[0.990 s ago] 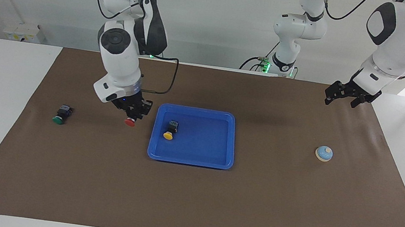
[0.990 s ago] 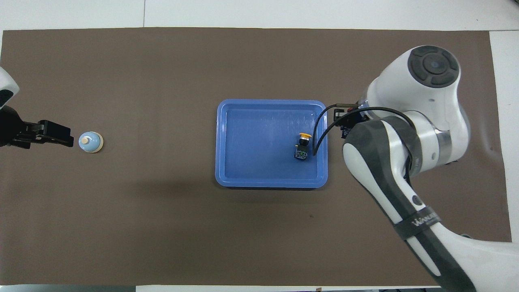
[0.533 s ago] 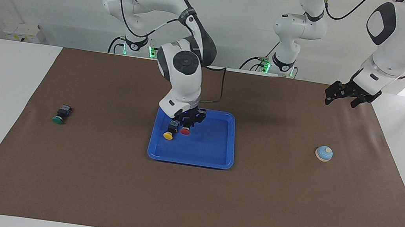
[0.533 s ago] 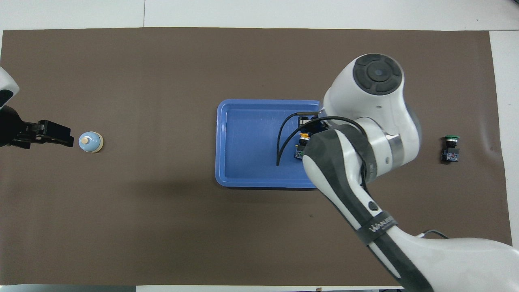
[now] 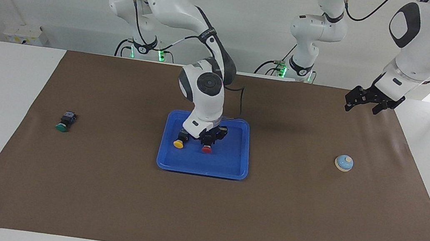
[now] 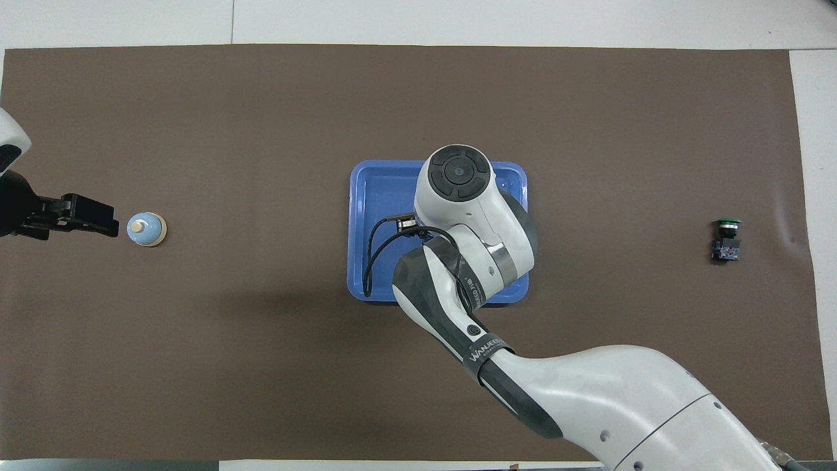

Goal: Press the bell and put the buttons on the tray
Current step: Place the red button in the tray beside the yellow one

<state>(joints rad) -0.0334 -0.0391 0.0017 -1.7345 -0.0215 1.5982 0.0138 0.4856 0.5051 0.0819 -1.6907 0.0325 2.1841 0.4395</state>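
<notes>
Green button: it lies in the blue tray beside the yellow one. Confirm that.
Wrong. The facing view shows the green button on the brown mat toward the right arm's end of the table, outside the tray. The yellow button is in the tray.

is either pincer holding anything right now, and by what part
The right pincer holds the red button by its black body, cap sideways, over the tray. The left pincer holds nothing.

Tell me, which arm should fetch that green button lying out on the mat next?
Probably the right arm. Its right gripper is over the tray, holding the red button beside the yellow button, and the green button lies toward its end. The left gripper waits above the mat at the bell end.
</notes>
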